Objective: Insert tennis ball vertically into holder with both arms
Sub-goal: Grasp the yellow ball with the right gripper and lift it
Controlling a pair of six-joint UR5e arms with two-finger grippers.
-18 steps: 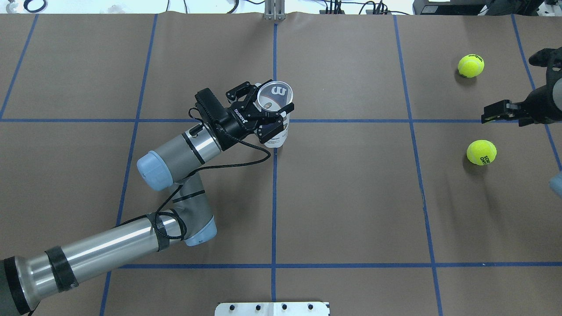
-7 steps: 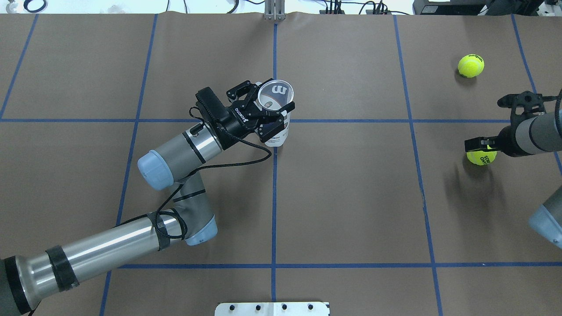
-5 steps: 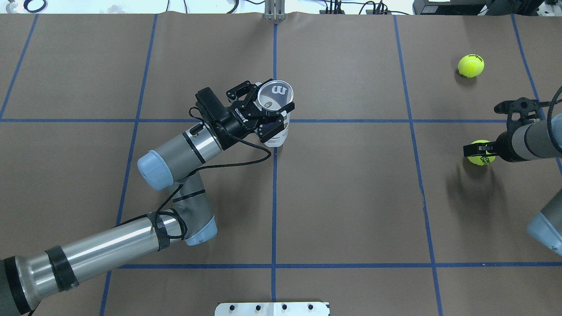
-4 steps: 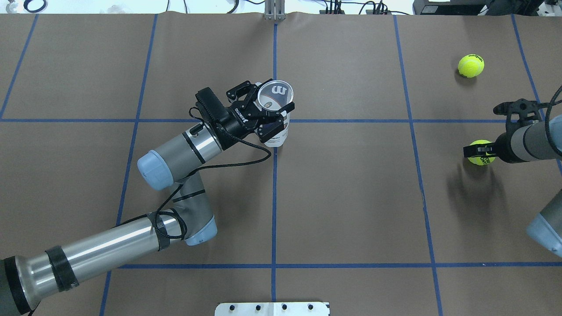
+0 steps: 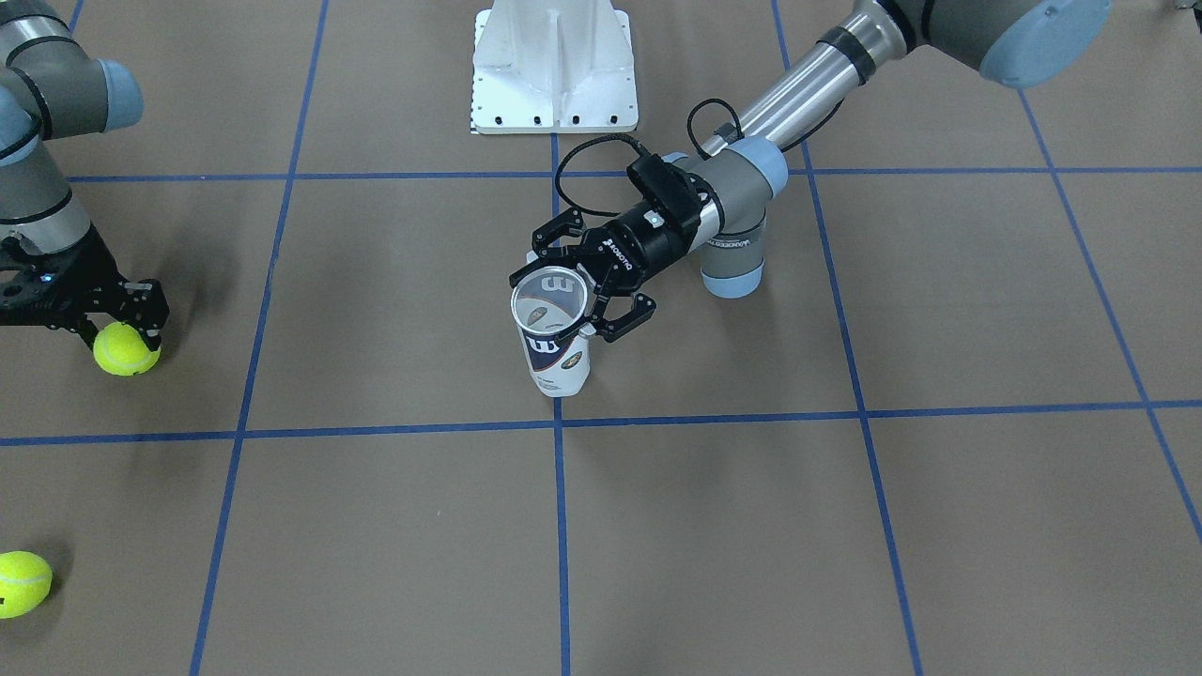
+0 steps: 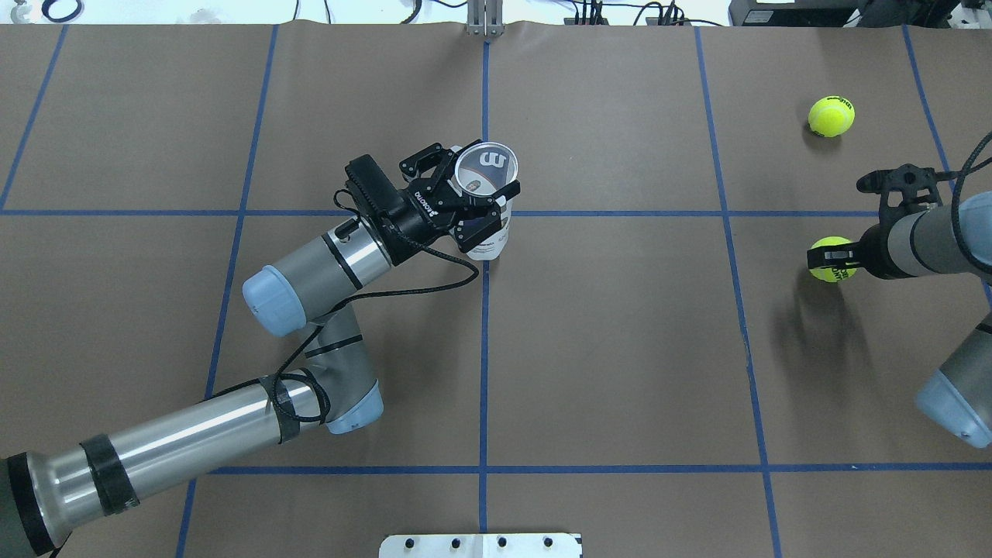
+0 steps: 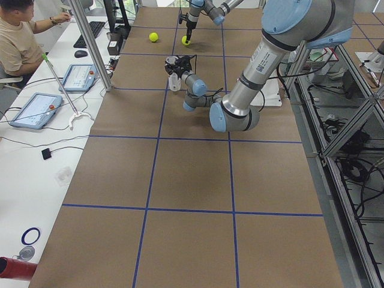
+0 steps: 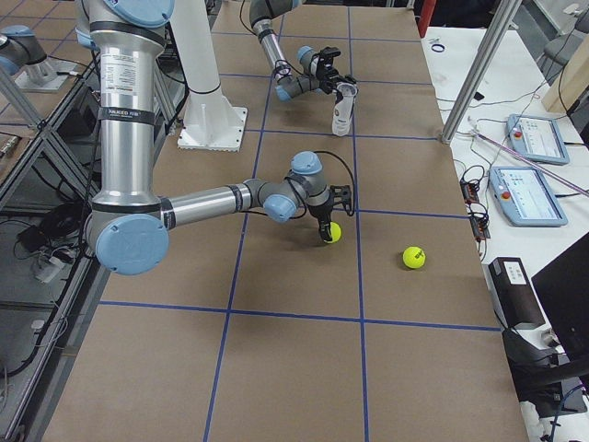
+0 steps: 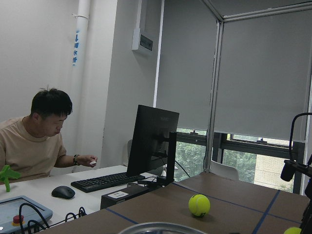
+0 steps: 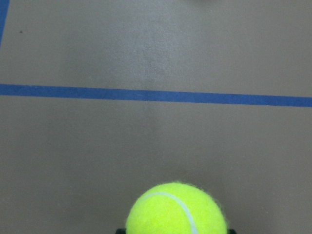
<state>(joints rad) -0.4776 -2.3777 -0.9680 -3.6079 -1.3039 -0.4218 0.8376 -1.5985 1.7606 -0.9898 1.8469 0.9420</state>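
The holder (image 5: 559, 361), a clear tube with a white and navy label, stands upright at the table's middle, open end up (image 6: 485, 169). My left gripper (image 6: 477, 194) is shut around its upper part from the side (image 5: 575, 291). A yellow tennis ball (image 6: 831, 262) sits far to the right in my right gripper (image 6: 831, 256), which points down and is shut on it. The ball (image 5: 125, 349) hangs just above the paper, its shadow offset. In the right wrist view the ball (image 10: 176, 209) fills the bottom centre. The side view shows the same grip (image 8: 332, 232).
A second tennis ball (image 6: 831, 116) lies loose further back on the right (image 5: 21, 583). The white pedestal base (image 5: 554, 66) stands at the robot's side of the table. A person (image 7: 18, 42) sits at a desk with tablets and a monitor beyond the table's far side.
My right gripper came down over the nearer ball, shut on it, and has shifted it slightly left and off the paper. The left arm and the holder have not moved.
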